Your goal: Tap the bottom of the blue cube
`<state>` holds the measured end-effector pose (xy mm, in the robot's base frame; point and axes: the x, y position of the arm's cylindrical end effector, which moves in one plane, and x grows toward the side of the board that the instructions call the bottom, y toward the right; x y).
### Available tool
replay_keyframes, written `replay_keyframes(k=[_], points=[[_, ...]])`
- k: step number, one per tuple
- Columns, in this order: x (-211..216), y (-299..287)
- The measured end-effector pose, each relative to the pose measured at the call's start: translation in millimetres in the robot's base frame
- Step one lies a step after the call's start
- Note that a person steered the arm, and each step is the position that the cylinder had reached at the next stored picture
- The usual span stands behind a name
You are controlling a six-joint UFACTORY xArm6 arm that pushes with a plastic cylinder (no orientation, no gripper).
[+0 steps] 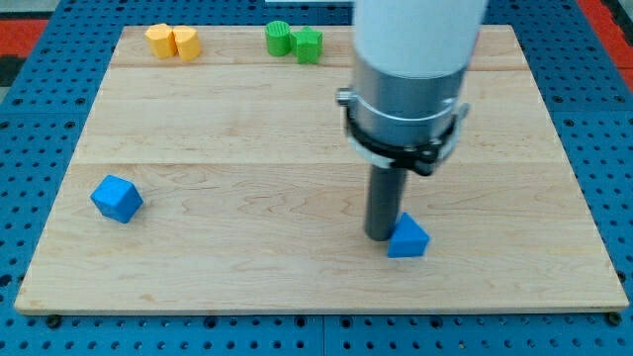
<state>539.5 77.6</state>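
The blue cube (117, 198) lies near the wooden board's left edge, turned so a corner faces the view's bottom. My tip (381, 235) rests on the board right of centre, far to the cube's right. It stands right against the left side of a second blue block, a small triangular one (408, 238).
Two yellow blocks (173, 42) sit together at the board's top left. Two green blocks (294, 41) sit together at the top centre. The arm's wide white and grey body (410, 79) hangs over the board's upper right. The board (247, 267) lies on a blue pegboard.
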Motion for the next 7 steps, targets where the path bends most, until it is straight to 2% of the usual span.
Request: replay_keyframes(k=[1, 3, 5, 6, 7], points=[[27, 40], [25, 22], [15, -170], [5, -168], [18, -168]])
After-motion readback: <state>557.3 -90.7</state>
